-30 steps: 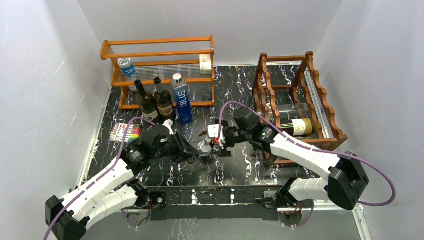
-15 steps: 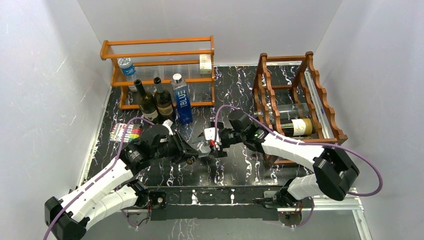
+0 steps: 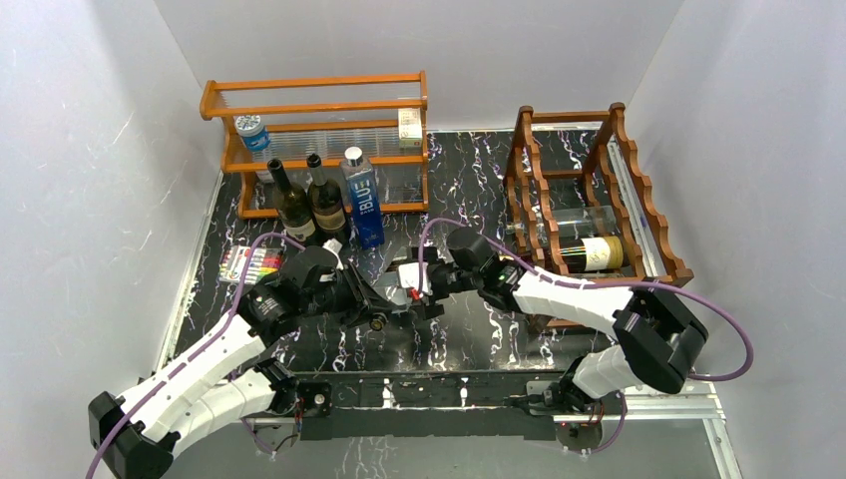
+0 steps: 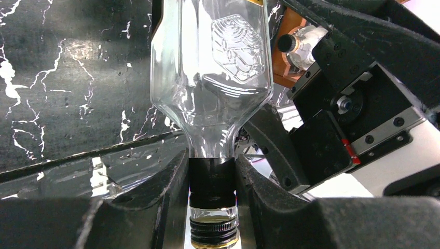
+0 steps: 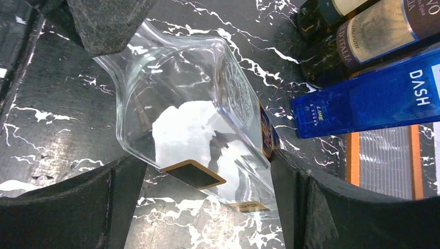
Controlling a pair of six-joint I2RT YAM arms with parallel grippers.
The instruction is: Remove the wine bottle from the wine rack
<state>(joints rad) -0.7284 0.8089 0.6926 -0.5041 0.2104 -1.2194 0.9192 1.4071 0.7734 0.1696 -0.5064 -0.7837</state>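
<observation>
The dark reddish-brown wine rack (image 3: 627, 150) stands at the right. A dark wine bottle with a cream label (image 3: 591, 251) lies in it, with a clear bottle (image 3: 564, 220) beside it. My two grippers meet at the table's middle, the left one holding a different clear glass bottle (image 4: 212, 78). My left gripper (image 3: 382, 311) (image 4: 211, 171) is shut on its black-banded neck, just above the screw cap. My right gripper (image 3: 411, 287) (image 5: 207, 171) has its jaws spread wide around the bottle's square body (image 5: 181, 104) but has not yet closed on it.
An orange wooden shelf (image 3: 314, 83) stands at the back left. Two dark wine bottles (image 3: 292, 208) and a blue bottle (image 3: 363, 200) stand in front of it and show in the right wrist view (image 5: 373, 98). A marker pack (image 3: 251, 264) lies at the left.
My right arm has swung left, its gripper moving toward the left gripper. The left gripper barely moved. The bottles in the rack have not moved.
</observation>
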